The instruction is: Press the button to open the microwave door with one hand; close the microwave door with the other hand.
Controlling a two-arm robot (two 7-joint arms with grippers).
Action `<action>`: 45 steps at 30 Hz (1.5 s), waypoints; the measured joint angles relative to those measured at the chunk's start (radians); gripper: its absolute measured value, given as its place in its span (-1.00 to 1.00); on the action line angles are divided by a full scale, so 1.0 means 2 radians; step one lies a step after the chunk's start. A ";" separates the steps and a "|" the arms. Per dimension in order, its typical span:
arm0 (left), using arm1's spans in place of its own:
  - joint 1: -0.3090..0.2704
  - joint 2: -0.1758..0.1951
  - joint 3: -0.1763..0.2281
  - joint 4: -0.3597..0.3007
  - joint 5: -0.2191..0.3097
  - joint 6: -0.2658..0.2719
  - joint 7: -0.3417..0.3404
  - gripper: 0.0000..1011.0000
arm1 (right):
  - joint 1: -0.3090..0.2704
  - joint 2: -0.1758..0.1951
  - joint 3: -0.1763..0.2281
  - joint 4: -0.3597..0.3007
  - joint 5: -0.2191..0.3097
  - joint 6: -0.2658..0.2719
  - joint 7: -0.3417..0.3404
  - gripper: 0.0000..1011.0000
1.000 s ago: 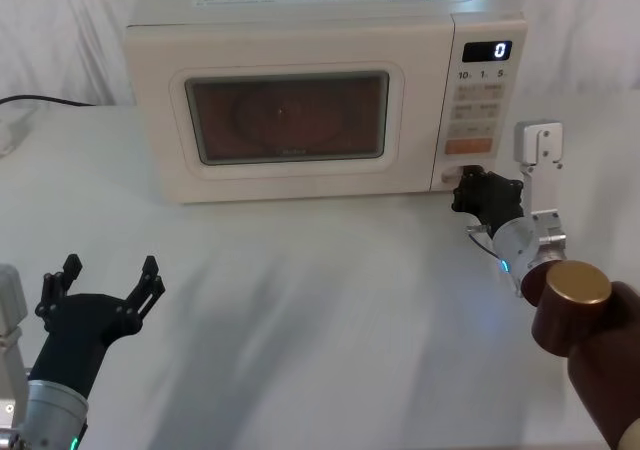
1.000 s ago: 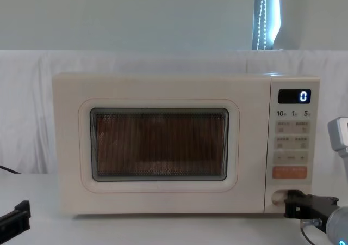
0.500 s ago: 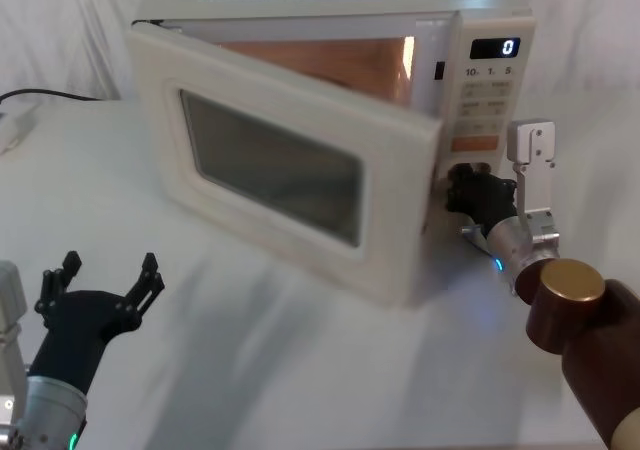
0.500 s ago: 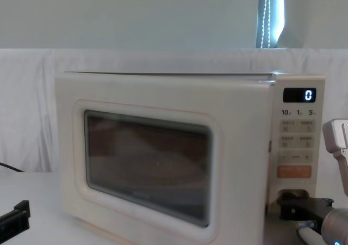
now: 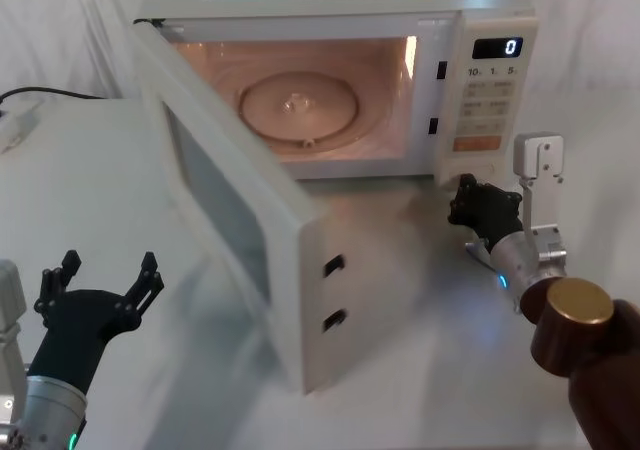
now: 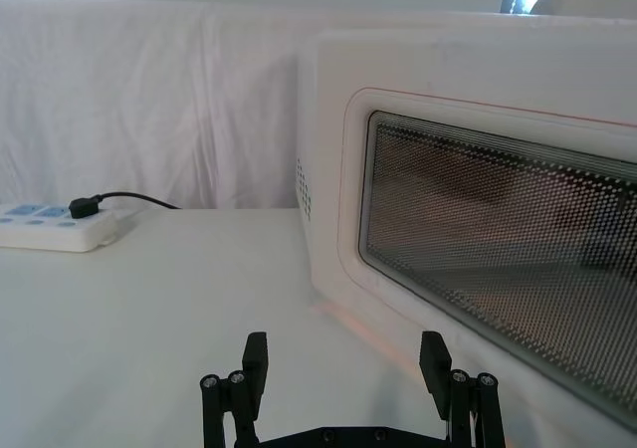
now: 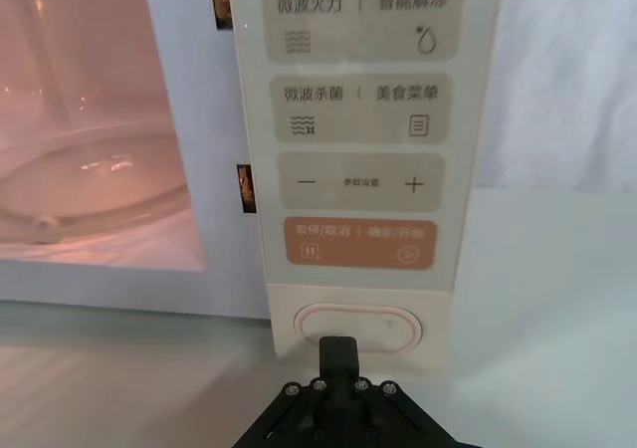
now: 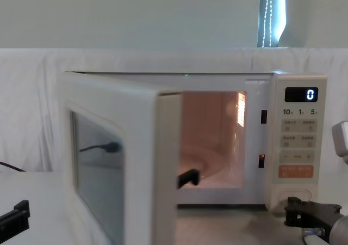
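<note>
Right black gripper point(image 5: 478, 205), fingers together, sits just before the wide oval cream button point(image 7: 356, 327), at five o'clock of the lit cavity. Left black gripper point(image 5: 103, 288), fingers apart, waits at seven o'clock of the large cream dark-windowed microwave door point(image 5: 240, 240), which stands partly open. Pushing near the hinge could slide the oven.

The scene is evenly and brightly lit. A warm orange-pink glow is cast from inside the microwave point(image 5: 330, 100), brightest on its right inner wall, and is spilled faintly onto the table point(image 5: 420, 300) in front. Soft, blurred shadows are thrown on the table beneath the microwave door point(image 5: 235, 225). The window mesh is rendered sharply in the left wrist view, and panel lettering is shown crisply in the right wrist view.
</note>
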 joint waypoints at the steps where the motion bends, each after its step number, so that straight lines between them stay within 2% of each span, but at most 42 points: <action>1: 0.000 0.000 0.000 0.000 0.000 0.000 0.000 0.98 | -0.011 0.000 0.000 -0.020 0.000 0.008 -0.002 -1.00; 10: 0.000 0.000 0.000 0.000 0.000 0.000 0.000 0.98 | -0.072 0.001 -0.006 -0.120 0.000 0.035 -0.007 -1.00; 20: 0.000 0.000 0.000 0.000 0.000 0.000 0.000 0.98 | -0.127 0.004 -0.013 -0.200 -0.005 0.035 -0.017 -1.00; 33: 0.000 0.000 0.000 0.000 0.000 0.000 0.000 0.98 | -0.173 -0.003 -0.018 -0.243 -0.015 0.002 -0.029 -1.00; 45: 0.000 0.000 0.000 0.000 0.000 0.000 0.000 0.98 | -0.182 -0.005 -0.020 -0.248 -0.016 -0.007 -0.028 -1.00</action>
